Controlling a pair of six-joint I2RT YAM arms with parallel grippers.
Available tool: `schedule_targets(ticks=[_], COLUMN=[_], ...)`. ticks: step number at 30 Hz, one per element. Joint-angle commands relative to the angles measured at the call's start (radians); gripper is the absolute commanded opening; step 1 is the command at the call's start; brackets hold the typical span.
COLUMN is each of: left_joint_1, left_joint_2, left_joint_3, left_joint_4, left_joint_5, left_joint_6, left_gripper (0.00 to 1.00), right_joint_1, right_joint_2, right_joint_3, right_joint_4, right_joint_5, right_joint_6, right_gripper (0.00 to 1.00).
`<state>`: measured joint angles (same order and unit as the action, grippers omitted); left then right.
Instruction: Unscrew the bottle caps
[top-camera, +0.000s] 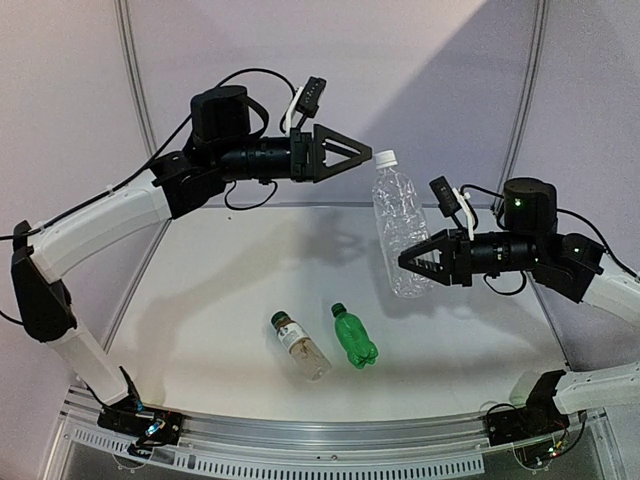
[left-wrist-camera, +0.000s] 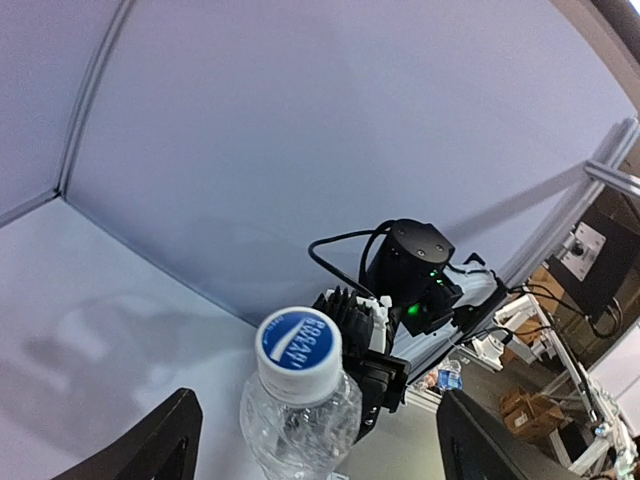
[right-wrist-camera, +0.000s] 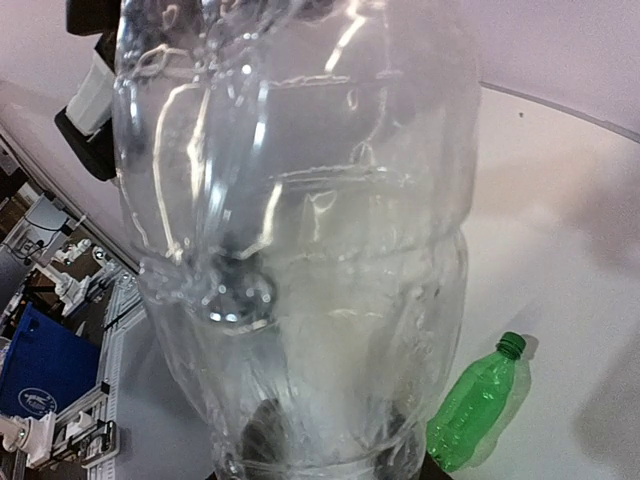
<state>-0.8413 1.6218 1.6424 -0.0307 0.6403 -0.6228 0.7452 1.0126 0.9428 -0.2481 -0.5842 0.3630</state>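
Note:
My right gripper (top-camera: 408, 262) is shut on the lower body of the clear ribbed bottle (top-camera: 400, 225) and holds it upright above the table. The bottle fills the right wrist view (right-wrist-camera: 300, 230), and my fingers (right-wrist-camera: 265, 432) show dimly through its base. Its white cap (top-camera: 385, 158), blue on top (left-wrist-camera: 298, 352), is screwed on. My left gripper (top-camera: 366, 157) is open, level with the cap and just left of it. In the left wrist view the cap sits between and ahead of the spread fingers (left-wrist-camera: 150, 445). The green bottle (top-camera: 354, 338) and the labelled bottle (top-camera: 299, 346) lie on the table, dark green caps on.
The white table (top-camera: 220, 300) has a metal rail (top-camera: 320, 440) along its near edge, where both arm bases are clamped. The green bottle also shows in the right wrist view (right-wrist-camera: 475, 400). Grey walls and a frame post (top-camera: 135, 90) stand behind the table.

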Motion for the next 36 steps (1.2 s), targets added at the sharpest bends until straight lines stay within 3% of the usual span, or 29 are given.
schedule_targets(ticks=[1, 10, 19, 24, 29, 32, 36], left_joint_1=[0.005, -0.002, -0.014, -0.035, -0.066, -0.067, -0.067], left_joint_2=[0.049, 0.12, 0.165, 0.186, 0.246, 0.283, 0.311], left_joint_3=[0.019, 0.116, 0.175, 0.202, 0.274, 0.3, 0.359], left_joint_4=[0.073, 0.05, -0.082, -0.242, -0.505, -0.559, -0.583], left_joint_5=[0.059, 0.086, 0.042, -0.125, -0.519, -0.579, -0.582], left_joint_6=[-0.008, -0.007, 0.005, -0.008, -0.2, -0.284, -0.289], left_gripper=[0.78, 0.63, 0.02, 0.0, 0.0, 0.0, 0.04], right_joint_1=[0.0, -0.001, -0.001, -0.001, -0.001, 0.015, 0.03], right_joint_2=[0.024, 0.049, 0.046, 0.061, 0.175, 0.252, 0.278], right_joint_3=[0.007, 0.009, 0.017, 0.069, 0.187, 0.234, 0.242], right_joint_4=[0.073, 0.073, 0.043, -0.052, -0.236, -0.268, -0.242], right_joint_5=[-0.106, -0.115, -0.056, 0.209, 0.569, 0.682, 0.702], right_joint_6=[0.034, 0.037, 0.016, -0.019, 0.0, 0.019, 0.033], right_gripper=[0.0, 0.0, 0.0, 0.0, 0.0, 0.0, 0.0])
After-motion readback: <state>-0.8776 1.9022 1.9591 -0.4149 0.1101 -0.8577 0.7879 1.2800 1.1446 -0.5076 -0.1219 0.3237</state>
